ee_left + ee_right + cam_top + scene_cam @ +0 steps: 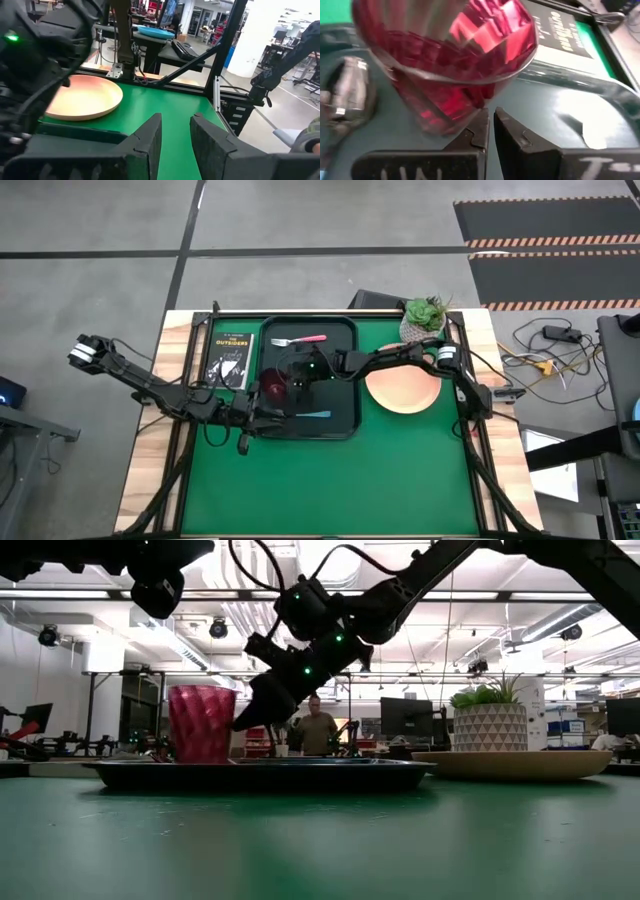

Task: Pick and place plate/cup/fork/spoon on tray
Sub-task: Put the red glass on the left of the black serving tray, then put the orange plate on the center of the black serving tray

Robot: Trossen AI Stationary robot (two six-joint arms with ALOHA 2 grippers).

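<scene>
The dark red cup (272,387) stands upright on the dark tray (345,330), near its left side. The pink-handled fork (300,340) lies at the tray's far end and the blue-handled spoon (316,415) at its near end. The peach-orange plate (403,390) rests on the green mat right of the tray. My right gripper (490,122) is shut and empty, low over the tray, its tips right beside the cup's lower wall (445,117) on the cup's right side. My left gripper (175,135) is open and empty at the tray's near left corner, pointing toward the plate (82,97). My right gripper's shut fingertips (245,720) stand slanting down right at the lower wall of the cup (200,725); I cannot tell whether they touch it. The cup stands upright on the tray floor.
A dark book (230,360) lies left of the tray. A potted plant (425,318) stands at the far right, behind the plate. Bare green mat (330,490) lies toward the near edge. A person stands far off in the room (318,730).
</scene>
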